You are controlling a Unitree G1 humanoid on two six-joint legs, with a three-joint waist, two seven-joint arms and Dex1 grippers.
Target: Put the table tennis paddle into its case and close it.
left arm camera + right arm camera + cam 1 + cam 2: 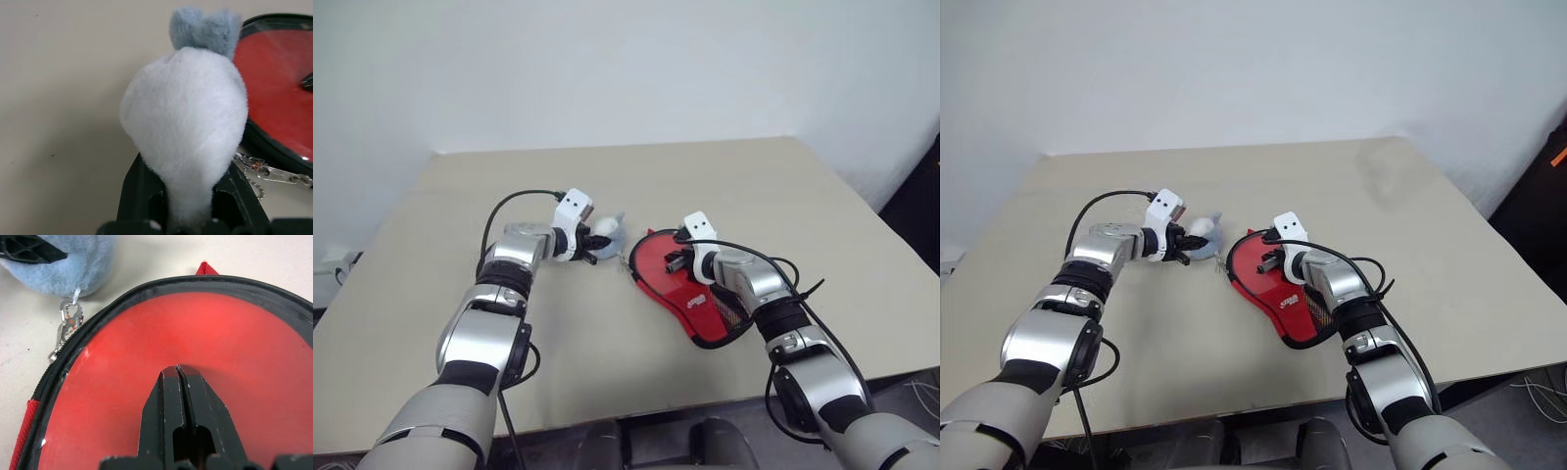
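Bench [724, 186]: pale beige top, set against a white wall. Case [690, 284]: paddle-shaped pouch lying flat on the bench, right of centre, clear side up, black zip edging round the rim, a plain red panel and a dark mesh one at the narrow end nearest the robot. Paddle [195, 347]: its red face shows through the clear plastic, so it lies inside the case; the handle cannot be made out. Zip: the short stretch of edging seen in the right wrist view looks closed; the rest of the run cannot be judged. Ball [188, 122]: pale blue-grey plush, joined to the case's edge by a small metal clasp and chain [66, 328], lying just left of the case's round end. Left claw [595, 243]: fingers [142, 191] nearly together, pinching the ball from both sides at its lower part, the ball standing out beyond the fingertips. Right claw [177, 369]: fingers pressed fully together with nothing between them, tips resting on or just above the clear window over the round part of the case; contact cannot be told for certain.
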